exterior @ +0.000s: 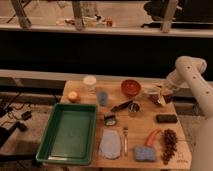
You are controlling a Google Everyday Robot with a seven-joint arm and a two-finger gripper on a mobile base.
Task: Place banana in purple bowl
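Note:
The banana (158, 98) is a pale cream strip at the table's right rear, hanging from my gripper (163, 95), which is shut on it. It is held just over the purple bowl (149, 92), whose dark rim shows only partly, to the left of the gripper and beside the orange-red bowl (131, 87). My white arm (188, 70) comes in from the right edge of the view and bends down to the gripper.
On the wooden table (82, 90): a green tray (70, 132) front left, an orange fruit (73, 96), white cup (90, 82), blue cup (102, 96), can (133, 107), fork (125, 140), blue sponge (144, 153), carrot-like piece (152, 135), dark grapes (170, 140), black object (166, 118).

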